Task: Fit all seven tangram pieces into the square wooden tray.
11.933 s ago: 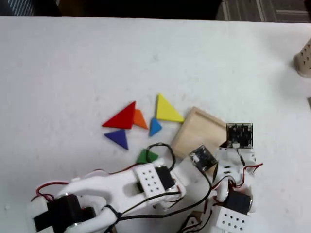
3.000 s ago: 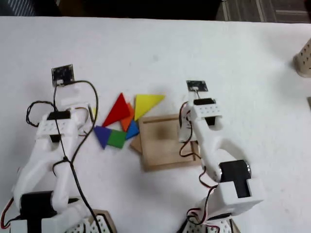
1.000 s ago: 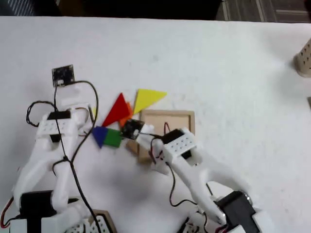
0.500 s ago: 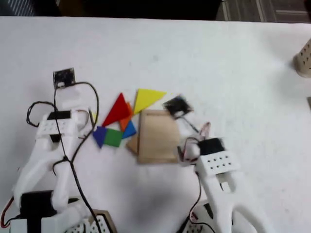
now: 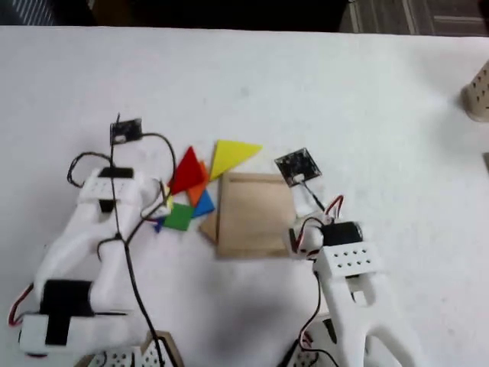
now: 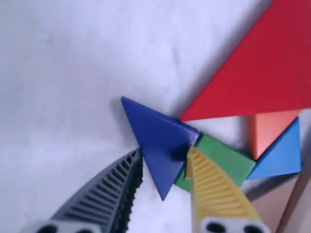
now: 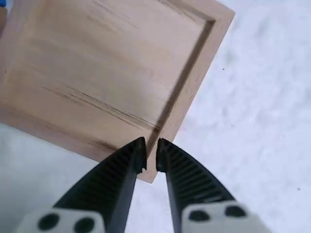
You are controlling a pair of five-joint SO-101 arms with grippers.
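The square wooden tray [image 5: 256, 218] lies flat with nothing in it. Against its left side cluster the red triangle [image 5: 186, 170], orange piece [image 5: 200, 188], light blue triangle [image 5: 204, 205], green piece [image 5: 178, 218] and a tan piece [image 5: 208, 228]. The yellow triangle [image 5: 231, 155] lies at its far left corner. My left gripper [image 6: 164, 154] is open, its black finger [image 6: 121, 187] and yellow finger [image 6: 209, 187] either side of the dark blue triangle [image 6: 158, 138], which lies flat beside the green piece [image 6: 221, 158]. My right gripper [image 7: 150, 154] is shut just above the tray's rim [image 7: 194, 73] near a corner.
The right arm [image 5: 340, 256] stands at the tray's near right corner, the left arm [image 5: 92, 229] left of the pieces. A beige perforated object [image 5: 477, 92] sits at the table's right edge. Open white table stretches behind the pieces.
The left arm has swung right and its gripper now sits over the dark blue triangle. The right arm shifted slightly at the tray's right side. The tray and other pieces stayed put.
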